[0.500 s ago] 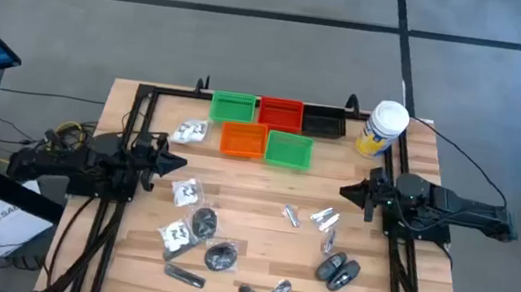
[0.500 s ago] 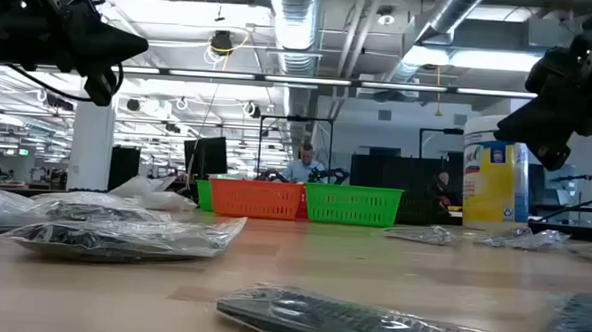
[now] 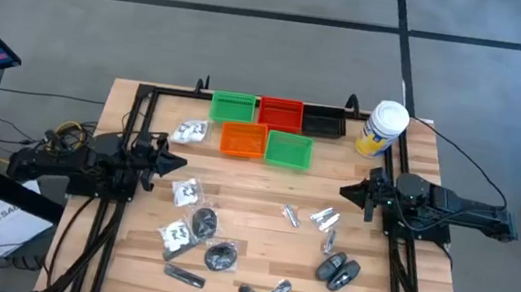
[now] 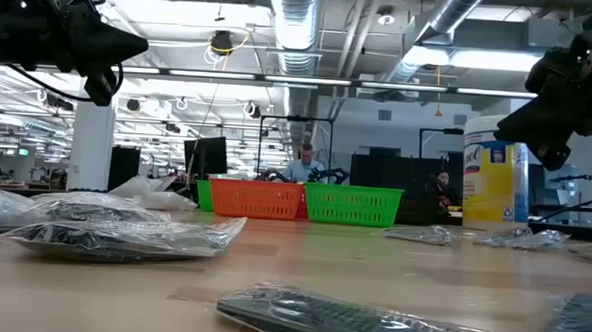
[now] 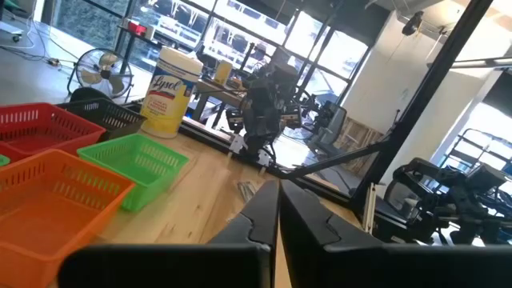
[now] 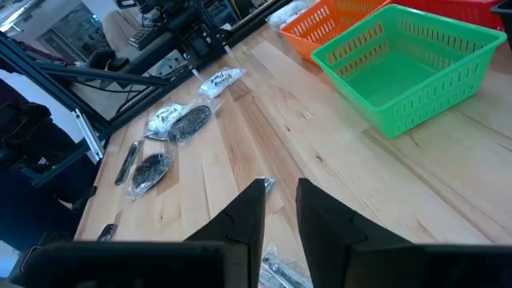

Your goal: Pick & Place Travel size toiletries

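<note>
Room: an open workshop with exposed ceiling ducts is showing beyond the desk, and a person is sitting far back behind the baskets.
Desk: a slatted wooden desk (image 3: 251,220) is carrying everything, with a black frame running round its edges.
Baskets: green (image 3: 232,107), red (image 3: 281,113), black (image 3: 323,122), orange (image 3: 242,141) and a second green basket (image 3: 288,150) are sitting clustered at the far edge; a wipes canister (image 3: 383,128) is standing just beside them.
Toiletries: clear packets (image 3: 187,193), black round pieces in plastic (image 3: 203,223), silvery sachets (image 3: 324,217) and dark grey ovals (image 3: 337,270) are lying scattered across the near half, apart from the baskets.
Handling: these are looking light, crinkly and slippery in their wrap; pinching across a packet's middle or a tube's narrow width is probably safest.
Left gripper (image 3: 175,163): hovering at the left edge, fingers pressed together, holding nothing.
Right gripper (image 3: 345,190): hovering at the right edge, fingers parted by a narrow gap, holding nothing.
</note>
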